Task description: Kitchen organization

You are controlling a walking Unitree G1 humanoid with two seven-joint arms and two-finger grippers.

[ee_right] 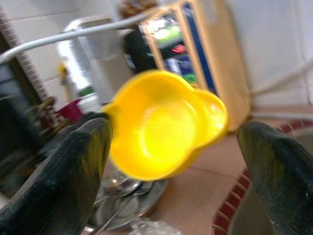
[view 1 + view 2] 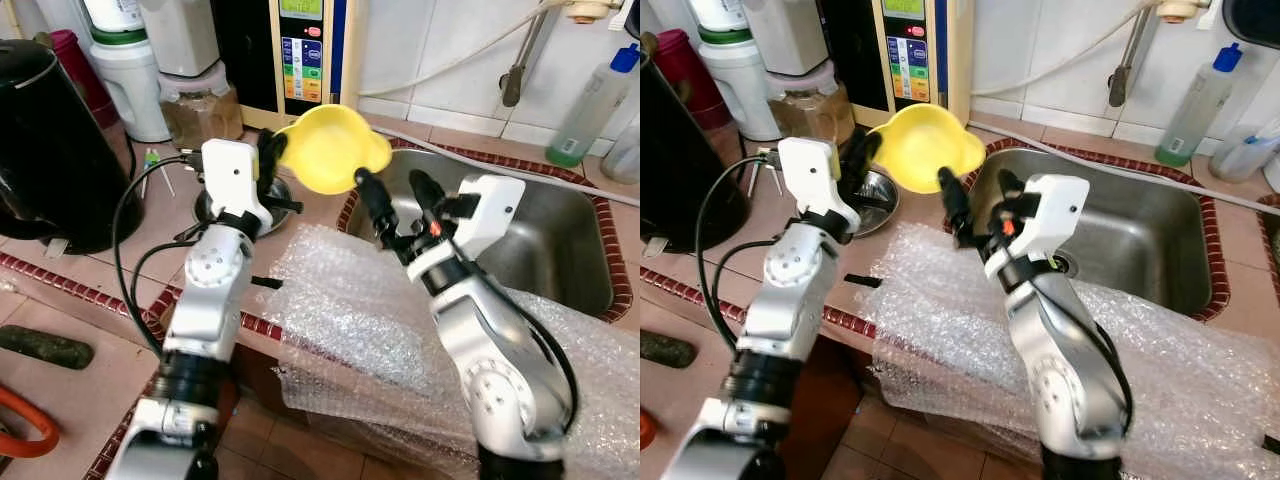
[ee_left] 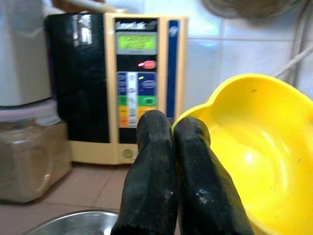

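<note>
The sink [image 2: 560,235] lies right of the bowl [image 2: 330,148]. Bubble wrap [image 2: 350,320] lies before the sink. The kettle [image 2: 50,140] stands far left of the sink, a bottle [image 2: 590,100] behind it.

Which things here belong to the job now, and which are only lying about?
Job:
- yellow bowl, held by left gripper
- right gripper, jaws open, beside it

Lying about:
- bubble wrap
- sink
- black kettle
- clear bottle
</note>
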